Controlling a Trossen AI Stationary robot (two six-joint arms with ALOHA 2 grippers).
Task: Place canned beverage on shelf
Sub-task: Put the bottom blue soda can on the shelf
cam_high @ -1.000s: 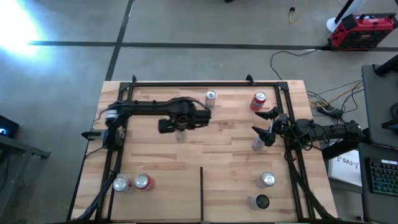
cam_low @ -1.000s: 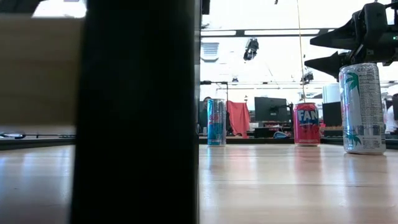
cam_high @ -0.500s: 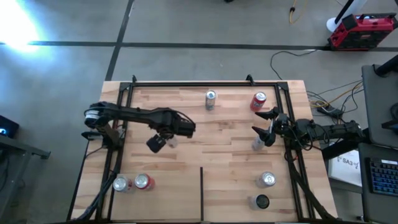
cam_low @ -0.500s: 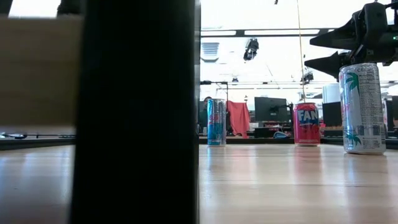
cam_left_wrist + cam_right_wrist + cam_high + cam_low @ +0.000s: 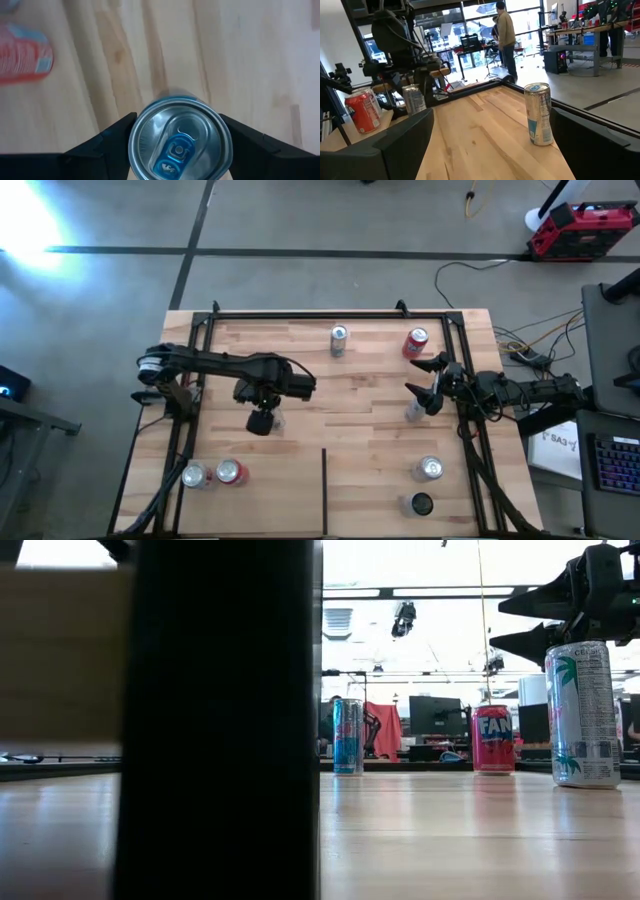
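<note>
The shelf, a pale butcher-block board framed by black rails, was seen lying flat, with a thin black divider strip rising from its near edge. The left gripper was held over the board to the left of that strip, its fingers part open at the top of a silver can with a blue tab, not gripped and seen from directly above. The right gripper was parked at the board's right rail with its jaws spread wide and nothing between them; a pale can stood just beside it. Along the far edge a blue-and-silver can and a red can were standing apart. Two cans were set side by side near the left corner of the near edge, and a silver can and a dark one stood right of the strip. Grey concrete floor surrounded the board; beyond it, desks, monitors and a standing person were visible in a bright workshop.
</note>
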